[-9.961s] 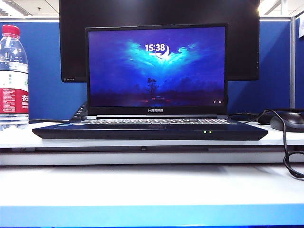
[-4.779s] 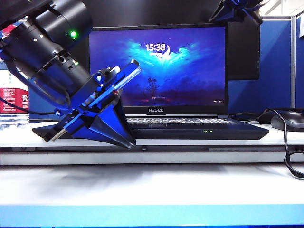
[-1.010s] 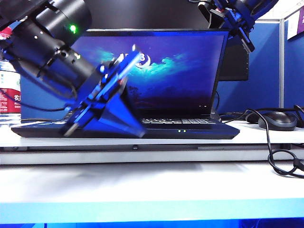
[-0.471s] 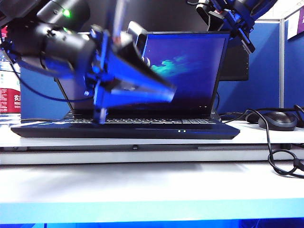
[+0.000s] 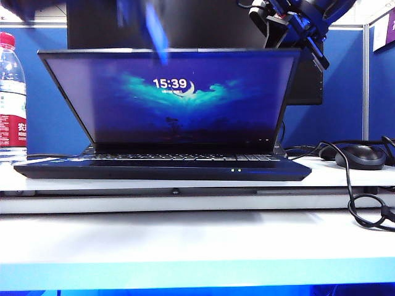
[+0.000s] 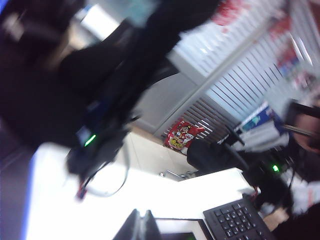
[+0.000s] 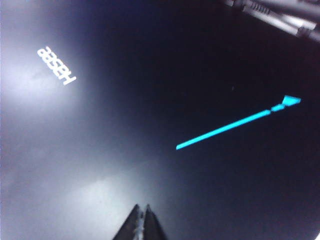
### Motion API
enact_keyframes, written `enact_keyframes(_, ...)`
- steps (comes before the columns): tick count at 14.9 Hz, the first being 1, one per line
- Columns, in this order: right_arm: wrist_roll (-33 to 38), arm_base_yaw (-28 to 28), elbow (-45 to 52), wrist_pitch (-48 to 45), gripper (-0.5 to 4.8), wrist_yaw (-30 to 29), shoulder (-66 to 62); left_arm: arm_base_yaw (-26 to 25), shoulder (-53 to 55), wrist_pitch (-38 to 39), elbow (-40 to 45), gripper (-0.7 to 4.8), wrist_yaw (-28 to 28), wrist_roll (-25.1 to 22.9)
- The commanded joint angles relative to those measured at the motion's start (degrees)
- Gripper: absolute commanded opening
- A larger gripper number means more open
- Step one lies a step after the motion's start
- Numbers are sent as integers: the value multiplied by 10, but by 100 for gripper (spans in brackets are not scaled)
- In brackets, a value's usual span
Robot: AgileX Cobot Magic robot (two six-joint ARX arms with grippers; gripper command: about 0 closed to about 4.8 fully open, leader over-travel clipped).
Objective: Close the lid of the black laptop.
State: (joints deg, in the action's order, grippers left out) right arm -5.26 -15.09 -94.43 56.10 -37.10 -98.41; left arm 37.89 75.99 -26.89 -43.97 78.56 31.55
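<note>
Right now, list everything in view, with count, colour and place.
black laptop: one, black, centre of white table.
lid: one, blue wallpaper, tilted forward over the keys.
monitor: one, black, behind the laptop.
water bottle: one, clear, red cap, left edge.
mouse: one, black, right, cabled.
keyboard: one, black, left wrist view.
right end effector: shut, at the lid's back.
left end effector: shut, raised, blurred.

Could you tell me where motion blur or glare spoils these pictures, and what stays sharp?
Exterior view: the left gripper is only a blue smear at the top edge, while the lid and black laptop are crisp. Left wrist view: heavily smeared in the upper left and at the edges; the shut fingertips are barely readable. Right wrist view: a washed-out glare patch on the lid's back; the shut right gripper is fairly clear.
</note>
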Motion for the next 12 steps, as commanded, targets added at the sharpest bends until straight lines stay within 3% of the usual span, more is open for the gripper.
enact_keyframes(1,-4,-19,1,23,-1,19,2,3,-52,-79,-2,16,-3,60)
enact_keyframes(4,-3,-43,5,25,-1,43,1,-7,-91,-150,-2,16,-37,121)
enact_keyframes(8,2,-69,30,8,-1,77,2,-45,-107,-151,-2,-5,-142,120)
enact_keyframes(12,9,-71,46,-8,-1,77,2,-114,-107,-29,-2,-5,-304,42)
